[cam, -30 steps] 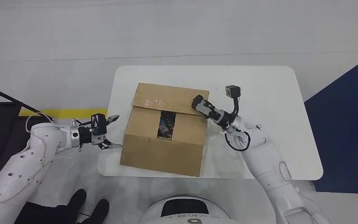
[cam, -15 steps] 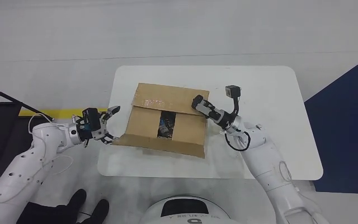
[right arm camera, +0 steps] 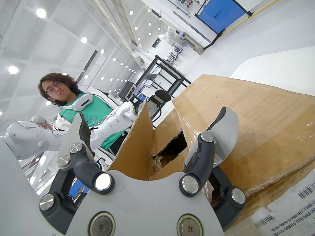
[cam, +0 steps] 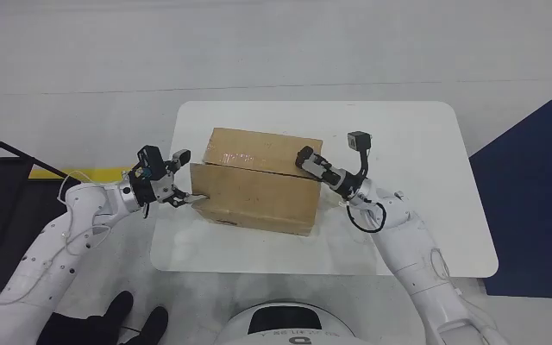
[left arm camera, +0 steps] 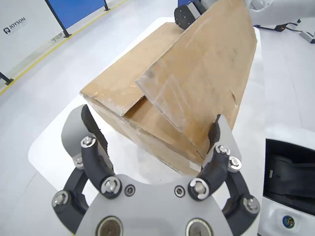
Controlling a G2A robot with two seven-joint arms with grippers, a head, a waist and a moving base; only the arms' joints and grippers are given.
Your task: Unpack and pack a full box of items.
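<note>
1. And there it was: the cardboard box (cam: 259, 185) sat on the white table (cam: 405, 138), toward the robot's left half, one long side facing the robot.
2. We saw its far flap (cam: 263, 148) lying flat across the top, while the near flap (left arm camera: 209, 69) stood tilted up, leaning in over the far one, with clear tape (left arm camera: 162, 92) glinting at its corner.
3. From the right wrist we caught a gap between the flaps. It was dark inside with something crumpled in it, too dim to name.
4. At the box's left end we had the left pincer (cam: 191, 178), jaws spread wide. One fingertip (left arm camera: 216, 128) touched the raised flap's lower corner, and the other hung off the cardboard, above the table.
5. At the right end was the right pincer (cam: 304, 158), jaws likewise apart. One finger (right arm camera: 226, 119) lay against the far flap, and the raised flap's edge stood between the two.
6. Just beside that pincer, a printed label (right arm camera: 290, 210) showed on the box's end wall.
</note>
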